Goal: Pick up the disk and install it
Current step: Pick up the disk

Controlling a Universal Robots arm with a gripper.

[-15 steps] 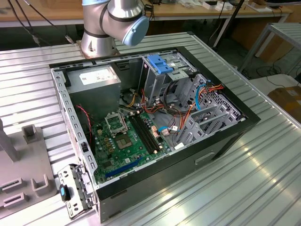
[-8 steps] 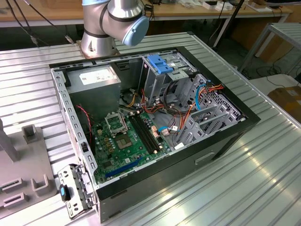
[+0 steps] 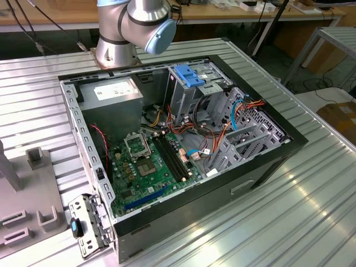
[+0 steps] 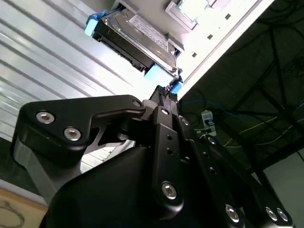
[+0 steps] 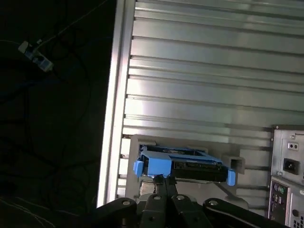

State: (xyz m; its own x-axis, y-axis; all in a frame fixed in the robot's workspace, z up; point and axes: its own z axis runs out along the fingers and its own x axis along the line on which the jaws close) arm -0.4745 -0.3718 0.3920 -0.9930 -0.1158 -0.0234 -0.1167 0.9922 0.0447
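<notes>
The disk (image 5: 190, 166) is a dark flat drive with blue side rails, seen edge-on over a grey holder plate (image 5: 133, 147) on the ribbed metal table. Its white label (image 4: 149, 31) shows in the second wrist view. My gripper (image 5: 164, 179) is shut, its black fingertips (image 4: 164, 92) pressed together on the middle of the disk's near blue rail (image 4: 154, 73). In the exterior view the open computer case (image 3: 261, 167) lies on its side, with a blue-topped drive cage (image 3: 186, 75) at the back.
The arm's base (image 3: 130, 30) stands behind the case. The case's rear panel with a power socket (image 5: 289, 166) is beside the holder. The table's edge (image 5: 111, 118) runs close to the disk, with dark floor and cables beyond. Grey fixtures (image 3: 39, 158) sit at the exterior view's left.
</notes>
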